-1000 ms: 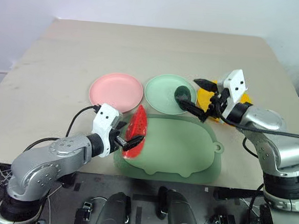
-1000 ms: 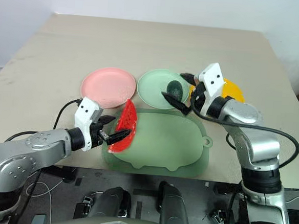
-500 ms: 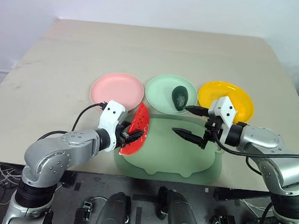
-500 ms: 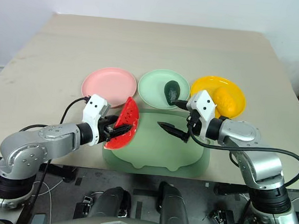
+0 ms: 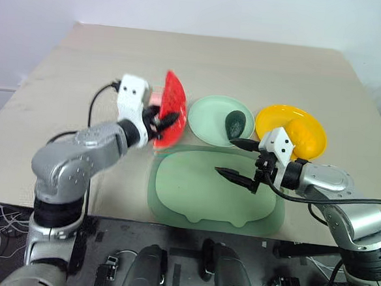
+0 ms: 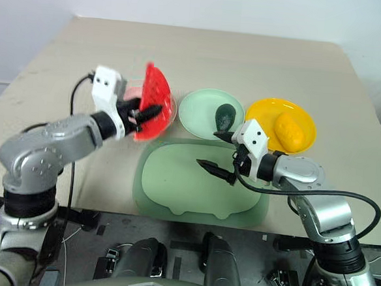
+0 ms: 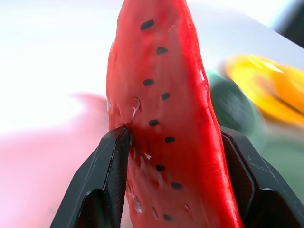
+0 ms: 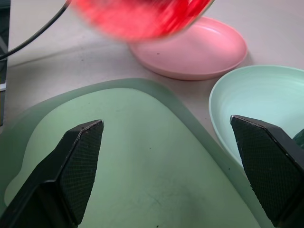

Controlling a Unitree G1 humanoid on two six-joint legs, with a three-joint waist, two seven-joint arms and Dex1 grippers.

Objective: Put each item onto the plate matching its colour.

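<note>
Both eye views look forward and down from the head over the table, side by side and slightly offset, sharing the whole tabletop. The left wrist view looks along its own fingers, pressed close to the watermelon wedge. The right wrist view looks low across the green tray toward the pink plate, sharing that wedge with the other wrist camera
</note>
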